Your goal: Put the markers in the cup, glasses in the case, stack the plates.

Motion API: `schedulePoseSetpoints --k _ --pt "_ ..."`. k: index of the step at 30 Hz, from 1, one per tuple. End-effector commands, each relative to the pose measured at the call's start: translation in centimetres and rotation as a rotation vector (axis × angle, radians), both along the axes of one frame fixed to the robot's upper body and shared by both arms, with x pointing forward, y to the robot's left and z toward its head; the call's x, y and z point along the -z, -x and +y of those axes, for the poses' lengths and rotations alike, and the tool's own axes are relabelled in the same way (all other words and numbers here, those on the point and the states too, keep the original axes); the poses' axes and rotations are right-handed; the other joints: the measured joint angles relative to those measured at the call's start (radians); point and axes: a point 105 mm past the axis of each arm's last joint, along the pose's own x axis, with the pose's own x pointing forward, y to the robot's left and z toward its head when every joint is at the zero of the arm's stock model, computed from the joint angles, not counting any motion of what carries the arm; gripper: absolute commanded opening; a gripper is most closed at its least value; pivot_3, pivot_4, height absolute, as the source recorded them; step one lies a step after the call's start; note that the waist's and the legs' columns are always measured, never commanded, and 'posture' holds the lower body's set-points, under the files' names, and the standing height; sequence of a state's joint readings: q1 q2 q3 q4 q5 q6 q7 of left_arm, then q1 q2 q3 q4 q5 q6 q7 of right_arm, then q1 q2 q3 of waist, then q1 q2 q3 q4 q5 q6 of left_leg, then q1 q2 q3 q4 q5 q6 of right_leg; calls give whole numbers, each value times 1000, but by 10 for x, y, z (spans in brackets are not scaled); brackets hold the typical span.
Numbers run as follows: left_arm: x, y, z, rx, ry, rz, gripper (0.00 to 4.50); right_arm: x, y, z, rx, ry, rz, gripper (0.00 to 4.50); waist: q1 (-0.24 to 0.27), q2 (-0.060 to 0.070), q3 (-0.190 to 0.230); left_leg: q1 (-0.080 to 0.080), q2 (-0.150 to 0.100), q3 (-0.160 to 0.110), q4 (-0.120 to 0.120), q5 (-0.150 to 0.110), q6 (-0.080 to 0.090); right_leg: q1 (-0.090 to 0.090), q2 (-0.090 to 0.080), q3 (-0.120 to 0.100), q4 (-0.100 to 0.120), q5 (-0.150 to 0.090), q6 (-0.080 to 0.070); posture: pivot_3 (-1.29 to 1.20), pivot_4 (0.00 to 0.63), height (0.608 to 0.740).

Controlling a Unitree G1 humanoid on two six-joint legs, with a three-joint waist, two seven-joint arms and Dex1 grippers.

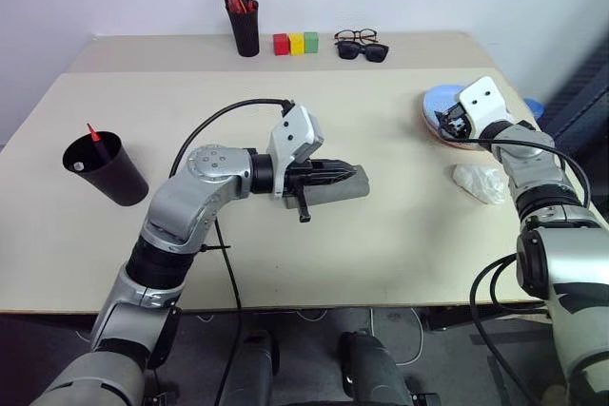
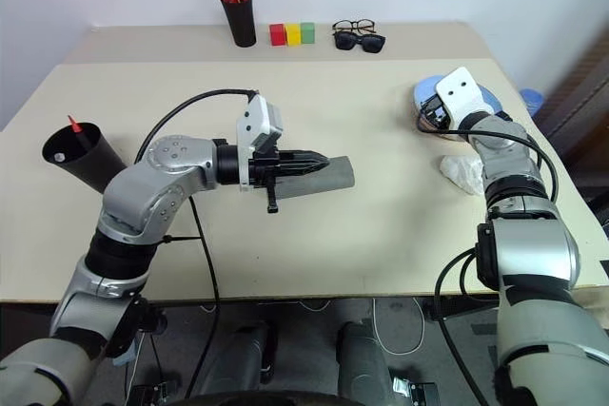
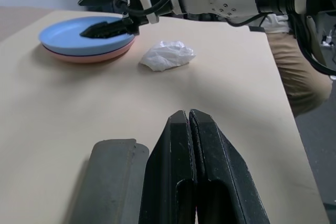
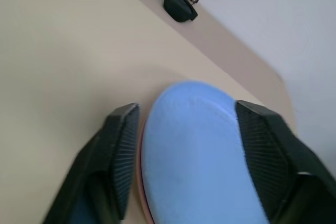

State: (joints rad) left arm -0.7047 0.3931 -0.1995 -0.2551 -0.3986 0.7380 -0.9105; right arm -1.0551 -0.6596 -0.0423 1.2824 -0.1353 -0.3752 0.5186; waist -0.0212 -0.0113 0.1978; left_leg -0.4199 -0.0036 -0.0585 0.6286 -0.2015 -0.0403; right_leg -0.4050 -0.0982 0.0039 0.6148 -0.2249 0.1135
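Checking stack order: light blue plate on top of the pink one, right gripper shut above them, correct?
Not quite. The right gripper is open, its fingers spread over the light blue plate, as the right wrist view shows. The blue plate does sit on the pink plate.

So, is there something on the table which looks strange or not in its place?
Yes: a crumpled white wad lies loose on the table near the stacked plates. It looks like stray litter. The case is shut.
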Motion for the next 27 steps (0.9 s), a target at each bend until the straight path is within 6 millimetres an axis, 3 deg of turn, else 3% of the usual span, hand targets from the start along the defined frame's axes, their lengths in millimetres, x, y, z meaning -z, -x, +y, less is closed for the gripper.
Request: schedulePoseSetpoints --k 1,7,12,16,22,25,27 --pt "-7 4 8 7 34 -11 0 -5 17 -23 -30 -78 -22 2920 4 0 0 0 0 0 0 0 0 0 0 0 0 0 1 0 150 740" --pt "-5 8 15 51 80 37 0 47 60 -59 -3 -142 115 2920 3 0 0 0 0 0 1 0 0 1 0 0 -1 0 0 0 150 740" --pt "-1 12 15 91 84 64 0 80 85 -67 23 -187 205 2920 -12 0 0 4 0 3 0 0 0 1 0 3 1 0 0 0 150 740" --pt "-1 12 15 101 75 64 0 95 91 -66 41 -212 252 2920 -23 0 0 11 0 3 0 0 0 9 0 3 1 -1 0 0 150 740" --pt "-2 13 14 105 67 47 0 104 84 -56 47 -251 265 2920 -23 -1 0 11 0 3 1 0 0 10 0 4 0 -1 0 0 150 740" --pt "0 14 14 104 62 44 0 103 80 -51 41 -270 257 2096 -23 -1 0 12 0 3 0 0 0 10 0 4 0 -1 0 0 150 740" --pt "1 14 15 99 55 40 0 103 79 -50 35 -273 259 1137 -23 -1 0 12 0 3 0 0 0 10 0 4 0 -1 0 0 150 740"
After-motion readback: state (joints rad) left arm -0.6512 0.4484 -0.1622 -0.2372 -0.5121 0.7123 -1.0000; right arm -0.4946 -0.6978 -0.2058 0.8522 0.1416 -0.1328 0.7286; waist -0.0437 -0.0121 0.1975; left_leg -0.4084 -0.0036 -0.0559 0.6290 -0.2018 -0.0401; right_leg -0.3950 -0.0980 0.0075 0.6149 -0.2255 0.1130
